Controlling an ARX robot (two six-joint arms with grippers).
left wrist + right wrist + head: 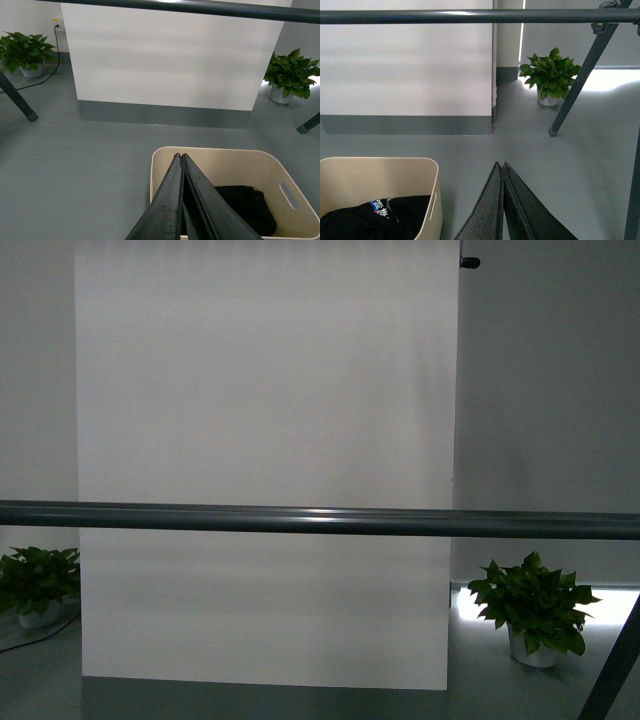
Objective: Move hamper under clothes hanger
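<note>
1. The white wall panel [265, 460] is flat and matte, with a grey base strip along the smooth grey floor [75, 160].
2. The clothes hanger [320, 521] is dark-grey round metal tube: one long horizontal bar and slanted legs.
3. The hamper [210, 159], smooth beige plastic with rounded corners and a slot handle, stands on the floor holding black clothing [245, 205].
4. The left gripper [181, 159] is closed and empty, its tips over the hamper's rim.
5. The right gripper [500, 167] is likewise closed and empty, beside the hamper.
</note>
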